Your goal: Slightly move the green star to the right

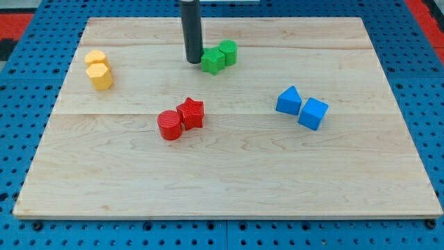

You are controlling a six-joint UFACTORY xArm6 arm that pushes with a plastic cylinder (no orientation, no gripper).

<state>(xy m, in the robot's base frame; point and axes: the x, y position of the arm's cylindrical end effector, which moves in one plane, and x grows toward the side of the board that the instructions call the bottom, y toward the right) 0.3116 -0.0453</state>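
Note:
The green star (pixel 212 61) lies near the view's top centre on the wooden board (pixel 229 180). A second green block (pixel 227 52), rounded in shape, touches it on its upper right. My tip (pixel 193 61) rests on the board right at the star's left side, touching or nearly touching it. The dark rod rises straight up out of the view's top.
Two yellow blocks (pixel 99 69) sit together at the view's upper left. A red cylinder (pixel 169 126) and a red star (pixel 191 113) touch near the centre. Two blue blocks (pixel 302 108) lie at the view's right. A blue pegboard surrounds the board.

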